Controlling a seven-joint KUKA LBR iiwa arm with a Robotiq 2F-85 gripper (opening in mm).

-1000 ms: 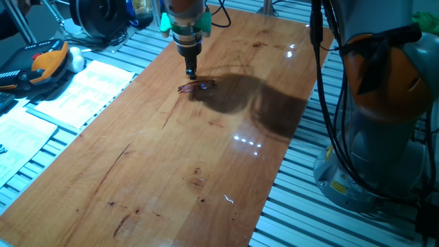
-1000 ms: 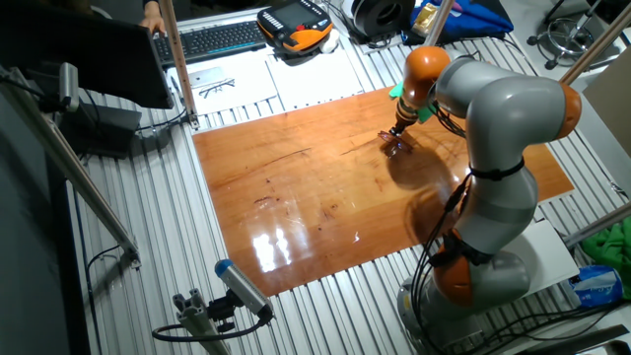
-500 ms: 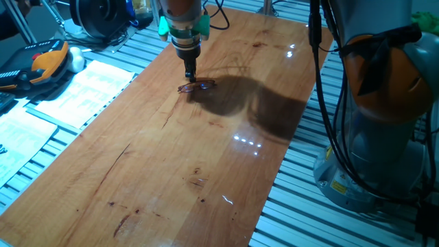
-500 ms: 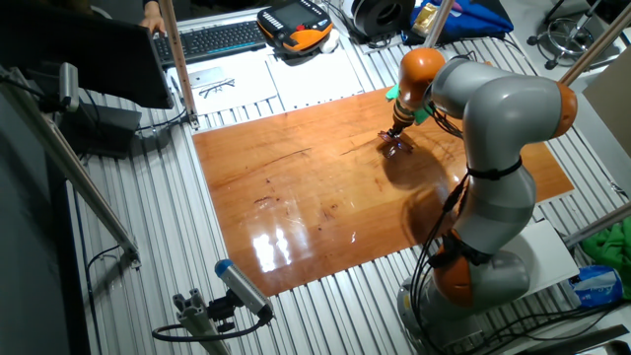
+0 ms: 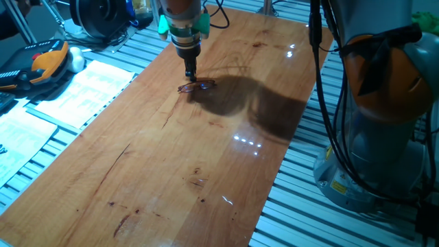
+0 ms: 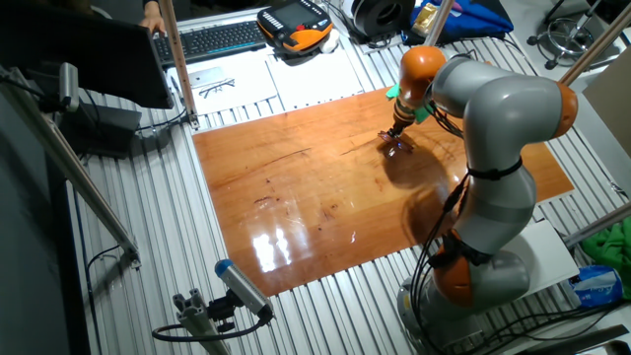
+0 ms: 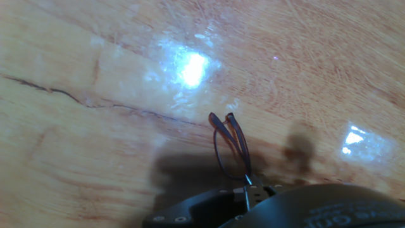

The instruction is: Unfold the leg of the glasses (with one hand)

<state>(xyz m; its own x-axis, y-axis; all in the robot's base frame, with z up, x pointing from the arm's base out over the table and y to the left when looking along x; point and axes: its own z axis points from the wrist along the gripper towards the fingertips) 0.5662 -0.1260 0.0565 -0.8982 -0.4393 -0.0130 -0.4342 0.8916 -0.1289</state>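
Observation:
The glasses lie on the wooden table top near its far end, a thin reddish-brown wire frame. My gripper points straight down right above them, its black fingers pressed together into one narrow tip. The other fixed view shows the gripper over the glasses in the same way. In the hand view two slim legs run side by side from their curved ends down to my fingertips, which close on them at the bottom edge. The lenses show below my fingertips in the fixed views.
White paper sheets and an orange and black pendant lie left of the board on the slatted metal bench. The arm's grey and orange base stands at the right. A keyboard sits at the far side.
The hand shifted slightly sideways between one second ago and half a second ago and has stayed still since. The glasses lie in the same spot.

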